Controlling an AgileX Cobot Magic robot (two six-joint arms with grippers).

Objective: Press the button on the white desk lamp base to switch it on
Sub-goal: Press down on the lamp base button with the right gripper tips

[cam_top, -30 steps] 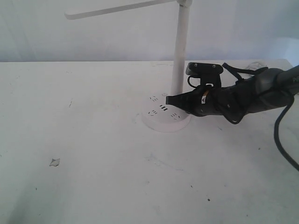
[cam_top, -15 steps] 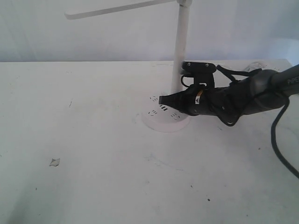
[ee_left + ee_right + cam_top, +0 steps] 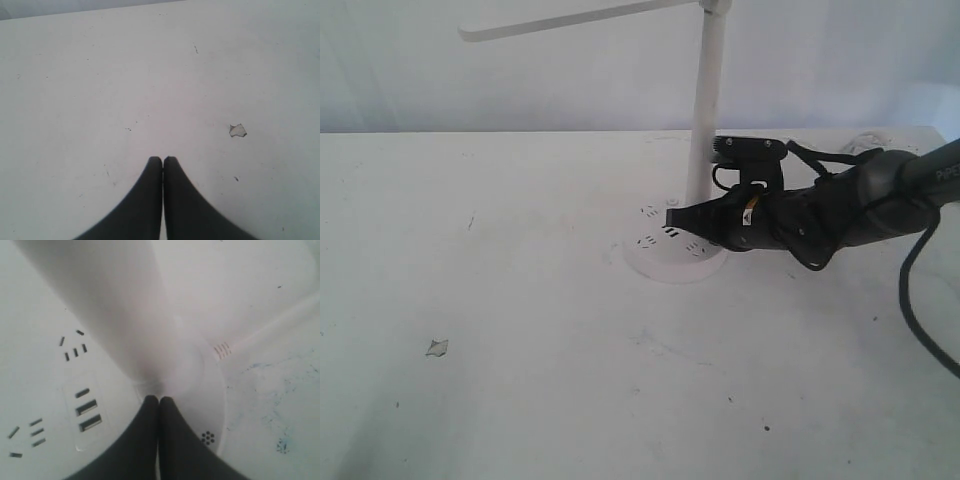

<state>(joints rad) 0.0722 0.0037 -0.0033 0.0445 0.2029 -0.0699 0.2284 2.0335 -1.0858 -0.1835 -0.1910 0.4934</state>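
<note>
The white desk lamp stands at the back of the table, its slim pole rising from the round white desk lamp base. The head bar runs left, unlit. My right gripper is shut and empty, its tip over the base just beside the foot of the pole. In the right wrist view the shut tips sit on the base at the pole's foot, with three dark USB ports beside them. My left gripper is shut over bare table; it does not show in the exterior view.
A small scrap lies on the white table at front left; the left wrist view shows this scrap too. The lamp's white cord leads away from the base. A black cable hangs from the right arm.
My right gripper barely moved, staying over the base near the pole. The lamp head looks unchanged.
</note>
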